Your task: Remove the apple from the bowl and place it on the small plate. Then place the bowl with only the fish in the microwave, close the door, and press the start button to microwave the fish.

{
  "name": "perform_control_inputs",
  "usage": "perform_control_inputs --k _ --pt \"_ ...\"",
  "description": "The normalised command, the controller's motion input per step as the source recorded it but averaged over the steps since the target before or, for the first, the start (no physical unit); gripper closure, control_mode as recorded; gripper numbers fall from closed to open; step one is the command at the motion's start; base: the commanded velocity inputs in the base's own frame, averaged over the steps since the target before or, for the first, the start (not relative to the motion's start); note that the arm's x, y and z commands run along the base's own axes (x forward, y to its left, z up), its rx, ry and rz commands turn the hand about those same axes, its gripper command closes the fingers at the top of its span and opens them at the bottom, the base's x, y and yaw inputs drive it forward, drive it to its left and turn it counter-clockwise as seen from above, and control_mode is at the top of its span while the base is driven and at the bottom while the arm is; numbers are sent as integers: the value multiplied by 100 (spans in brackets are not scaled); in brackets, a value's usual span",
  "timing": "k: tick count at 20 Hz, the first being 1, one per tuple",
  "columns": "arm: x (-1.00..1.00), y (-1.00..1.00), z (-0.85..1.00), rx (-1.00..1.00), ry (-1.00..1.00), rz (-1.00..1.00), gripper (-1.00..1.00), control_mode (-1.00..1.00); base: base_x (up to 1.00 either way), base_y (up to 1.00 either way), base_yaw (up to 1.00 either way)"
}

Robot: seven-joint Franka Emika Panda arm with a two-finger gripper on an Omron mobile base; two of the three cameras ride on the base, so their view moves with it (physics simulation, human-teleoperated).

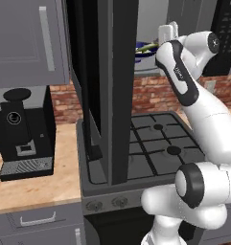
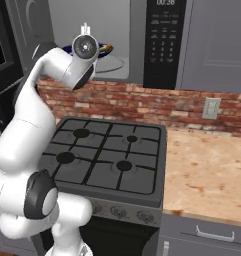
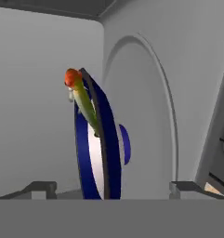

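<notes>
We see the large grey over-the-range microwave (image 2: 117, 40) with its cavity exposed above the black gas stove (image 2: 109, 157). Its wide door (image 1: 112, 91), a grey frame around a dark window, stands swung fully outward over the stove's left side, which leaves the cavity reachable by the white arm (image 1: 203, 124). The arm reaches up and forward into that opening because the load must go onto the round glass turntable (image 3: 153, 116), shown on edge in the rolled hand view.

On the turntable rests the round shallow bowl (image 3: 99, 153), dark blue outside and white inside. It sits near the middle of the glass, a position we judge suited to turning freely once the door shuts. Across the bowl lies the slim yellow-green fish (image 3: 83, 100), one orange-tipped end projecting past the rim; we make out no apple in the bowl.

The pincer (image 3: 111, 188) has its two dark fingertips (image 3: 39, 188) spread well apart, one on either side of the bowl and touching neither wall. We judge the bowl to be released and the arm ready to withdraw, so that closing the door and pressing start on the black keypad strip (image 2: 162, 42) remain.
</notes>
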Motion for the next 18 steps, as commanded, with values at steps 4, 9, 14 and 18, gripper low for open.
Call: perform_control_inputs --k 4,9,14,18 --pt "-100 0 1 0 -19 0 -100 -100 0 0 0" --pt "-100 -9 -68 -9 -11 0 -100 -100 0 0 0" --pt "-70 -9 -100 -28 -3 3 -100 -100 0 0 0" --pt "-16 -10 -88 -36 1 7 -100 -100 0 0 0"
